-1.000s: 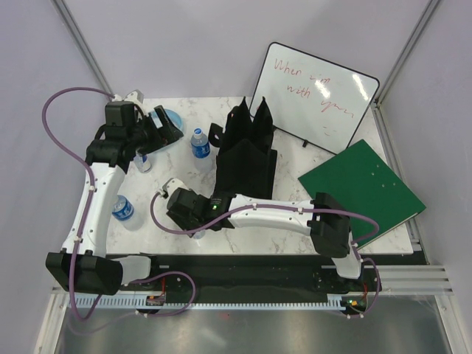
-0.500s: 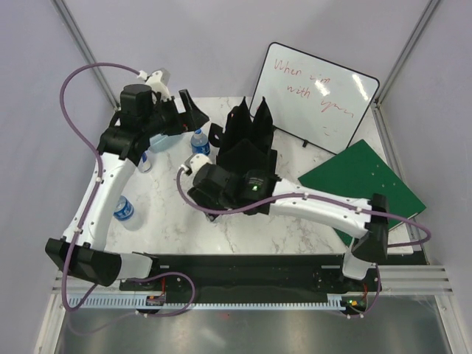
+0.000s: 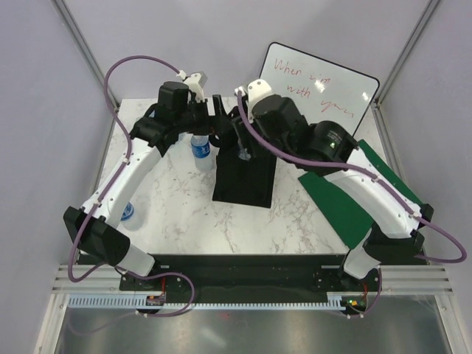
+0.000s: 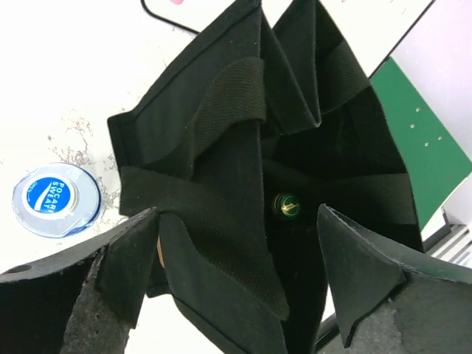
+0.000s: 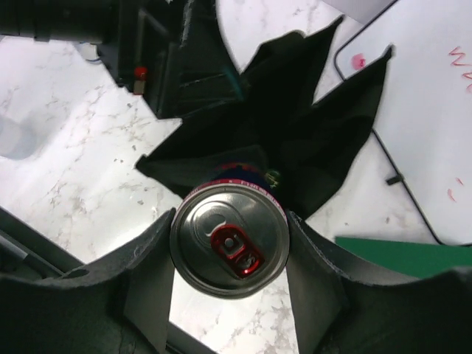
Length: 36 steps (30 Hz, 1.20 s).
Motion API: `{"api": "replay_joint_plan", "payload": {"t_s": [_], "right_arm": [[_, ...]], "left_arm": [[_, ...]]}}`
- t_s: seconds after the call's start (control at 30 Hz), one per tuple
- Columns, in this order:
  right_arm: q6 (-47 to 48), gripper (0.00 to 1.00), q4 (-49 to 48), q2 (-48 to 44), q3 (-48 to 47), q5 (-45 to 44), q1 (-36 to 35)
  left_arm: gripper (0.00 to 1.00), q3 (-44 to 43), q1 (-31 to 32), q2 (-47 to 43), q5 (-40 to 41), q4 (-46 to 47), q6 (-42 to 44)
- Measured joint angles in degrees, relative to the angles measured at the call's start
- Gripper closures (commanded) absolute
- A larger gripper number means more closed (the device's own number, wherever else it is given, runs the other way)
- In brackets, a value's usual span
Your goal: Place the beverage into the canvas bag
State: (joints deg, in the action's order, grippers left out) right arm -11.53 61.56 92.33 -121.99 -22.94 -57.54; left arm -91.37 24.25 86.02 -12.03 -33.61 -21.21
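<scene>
As right pincer (image 5: 230,259) grips, can (image 5: 229,243) upright

Can (image 5: 229,240) above the canvas bag (image 3: 245,173), bottle (image 3: 200,145) at its left.

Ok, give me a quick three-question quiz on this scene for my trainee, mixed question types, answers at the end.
1. True or false: the right jaws hold a can above the canvas bag.
2. What is already inside the bag? A) something with a green cap B) a mug C) nothing
3. What brand is printed on the blue cap beside the bag?
Key: 1 true; 2 A; 3 Pocari Sweat.
</scene>
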Motion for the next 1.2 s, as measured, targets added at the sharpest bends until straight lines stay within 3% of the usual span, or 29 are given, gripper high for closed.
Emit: {"api": "replay_joint_plan", "payload": {"t_s": [0.23, 0.53, 0.63, 0.73, 1.2], "right_arm": [[3.4, 1.0, 2.3, 1.4, -9.2, -1.0, 4.7], [6.3, 1.0, 0.5, 5.8, -12.0, 0.6, 11.3], [6.4, 1.0, -2.6, 6.2, -9.3, 1.7, 13.2], [6.4, 1.0, -5.4, 6.3, -5.6, 3.1, 13.7], [5.3, 1.0, -16.2, 8.9, 1.7, 10.3, 13.5]], "left_arm": [[0.24, 0.0, 0.9, 0.7, 0.3, 0.0, 1.2], [0.78, 1.8, 1.0, 0.7, 2.6, 0.4, 3.3], [0.85, 1.8, 1.0, 0.6, 2.7, 0.8, 3.5], [0.98, 1.9, 1.1, 0.4, 2.9, 0.8, 3.6], [0.98, 2.9, 1.2, -0.2, 3.1, 1.2, 3.7]]}}
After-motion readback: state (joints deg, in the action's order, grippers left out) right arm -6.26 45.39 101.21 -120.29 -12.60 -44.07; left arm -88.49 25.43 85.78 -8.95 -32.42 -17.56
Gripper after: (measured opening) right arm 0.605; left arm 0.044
